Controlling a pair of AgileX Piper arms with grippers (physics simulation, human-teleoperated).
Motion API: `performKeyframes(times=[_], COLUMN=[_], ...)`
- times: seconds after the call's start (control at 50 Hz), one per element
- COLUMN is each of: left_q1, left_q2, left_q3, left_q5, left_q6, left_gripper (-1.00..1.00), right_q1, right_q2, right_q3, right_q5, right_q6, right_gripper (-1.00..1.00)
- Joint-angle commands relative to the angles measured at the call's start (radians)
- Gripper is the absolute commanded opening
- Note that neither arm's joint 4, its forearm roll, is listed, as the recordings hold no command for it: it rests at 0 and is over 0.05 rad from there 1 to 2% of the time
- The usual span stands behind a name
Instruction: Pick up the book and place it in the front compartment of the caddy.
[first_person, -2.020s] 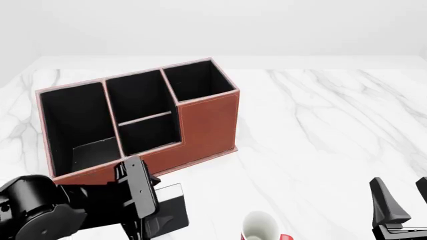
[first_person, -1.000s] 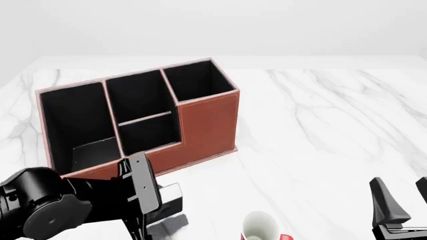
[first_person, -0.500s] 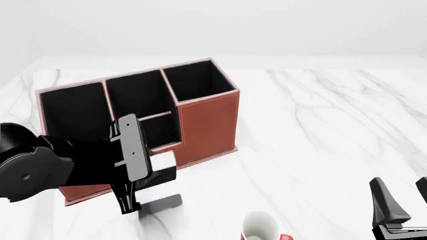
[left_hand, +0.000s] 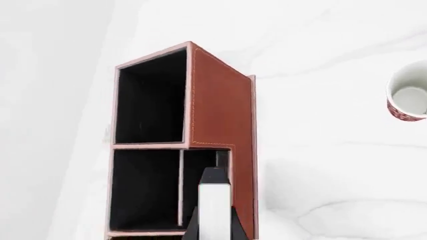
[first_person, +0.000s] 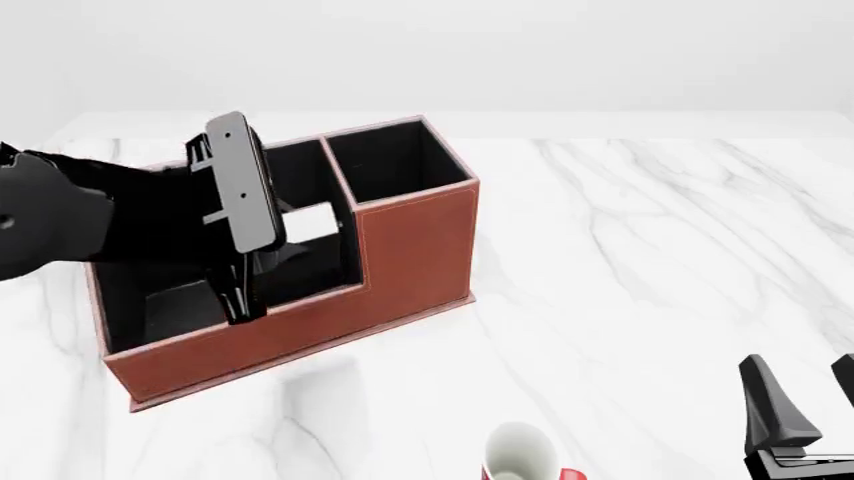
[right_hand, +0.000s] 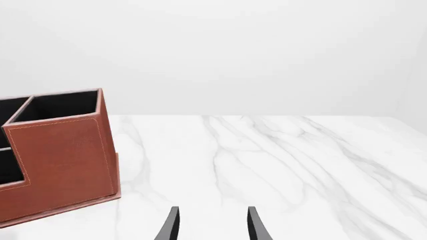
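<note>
Book (first_person: 310, 222), 1 only, is hanging over the 1 caddy (first_person: 400, 260), clamped in the left hand (first_person: 274, 235). White marble table (first_person: 641, 280) is carrying 1 mug (first_person: 523, 455); right hand (right_hand: 211, 227) is sitting apart.

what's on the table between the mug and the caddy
Nothing: in the front view, bare marble separates the mug from the caddy. The left wrist view agrees.

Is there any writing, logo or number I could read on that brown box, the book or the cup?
None that I can read.
The caddy shows only plain leather-look walls with pale stitching.
The book, held in the left gripper, shows just a blank white strip.
The mug has a red pattern, with no letters I can make out.
</note>
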Motion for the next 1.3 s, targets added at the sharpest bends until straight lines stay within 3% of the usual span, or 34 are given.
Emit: performKeyframes(times=[0.02, 0.18, 0.3, 0.56, 0.7, 0.74, 0.92, 1.12, 1.16, 1.3], left_q1=[0.032, 0.069, 0.094, 0.158, 0.172, 0.170, 0.192, 0.196, 0.200, 0.204], left_q2=[0.032, 0.066, 0.102, 0.159, 0.177, 0.193, 0.215, 0.242, 0.258, 0.262], left_q3=[-0.101, -0.131, -0.211, -0.253, -0.257, -0.284, -0.257, -0.231, -0.251, -0.213], left_q5=[0.004, -0.016, -0.010, -0.048, -0.051, -0.029, -0.071, -0.106, -0.096, -0.132], left_q6=[0.049, 0.097, 0.099, 0.154, 0.166, 0.127, 0.155, 0.148, 0.116, 0.133], left_gripper=[-1.00, -1.00, -1.00, -1.00, -1.00, -1.00, -1.00, -1.00, -1.00, -1.00], right_q1=[0.000, 0.000, 0.000, 0.000, 0.000, 0.000, 0.000, 0.000, 0.000, 0.000], right_q2=[0.000, 0.000, 0.000, 0.000, 0.000, 0.000, 0.000, 0.000, 0.000, 0.000], right_q3=[0.000, 0.000, 0.000, 0.000, 0.000, 0.000, 0.000, 0.000, 0.000, 0.000], right_q5=[0.000, 0.000, 0.000, 0.000, 0.000, 0.000, 0.000, 0.000, 0.000, 0.000], right_q6=[0.000, 0.000, 0.000, 0.000, 0.000, 0.000, 0.000, 0.000, 0.000, 0.000], right_gripper=[1.00, 1.00, 1.00, 1.00, 1.00, 1.00, 1.00, 1.00, 1.00, 1.00])
